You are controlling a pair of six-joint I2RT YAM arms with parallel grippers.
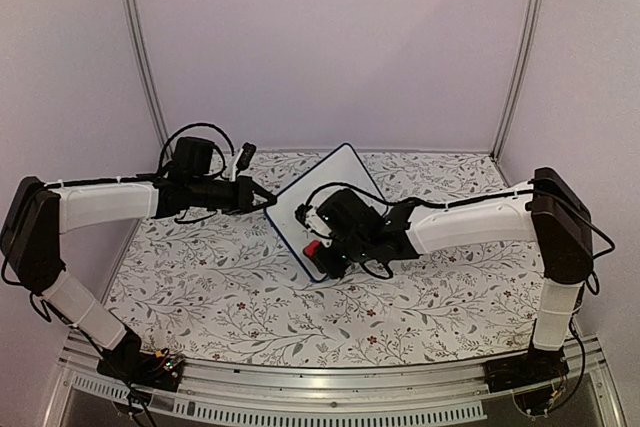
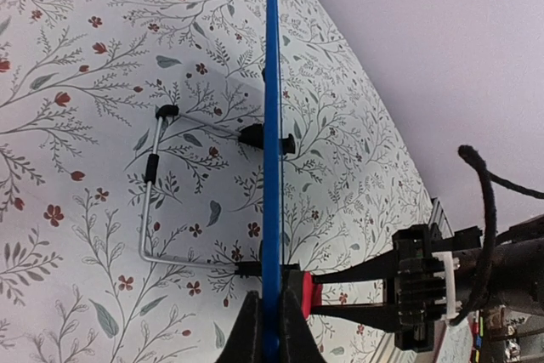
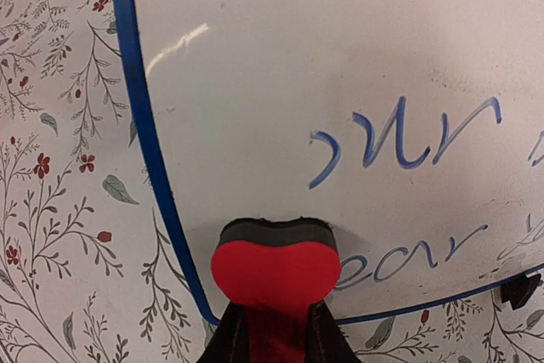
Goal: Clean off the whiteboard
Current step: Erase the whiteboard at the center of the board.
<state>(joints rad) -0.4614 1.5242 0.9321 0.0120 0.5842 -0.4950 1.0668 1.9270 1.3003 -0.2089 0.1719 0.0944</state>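
Note:
The whiteboard (image 1: 340, 182) stands tilted on the floral table, propped on a wire stand (image 2: 146, 210). In the left wrist view it shows edge-on as a thin blue frame line (image 2: 272, 108). My left gripper (image 1: 266, 203) (image 2: 271, 316) is shut on that frame at the board's left edge. Blue handwriting (image 3: 408, 138) covers the white surface (image 3: 340, 48). My right gripper (image 1: 322, 250) (image 3: 274, 320) is shut on a red eraser (image 3: 274, 265) (image 1: 312, 248) (image 2: 315, 293). The eraser's dark felt face presses against the board near its lower corner, just left of the writing.
A floral tablecloth (image 1: 230, 297) covers the table. Pale walls and aluminium posts (image 1: 140, 47) enclose the back and sides. The stand's black feet (image 2: 255, 135) rest on the cloth behind the board. Cables trail along both arms.

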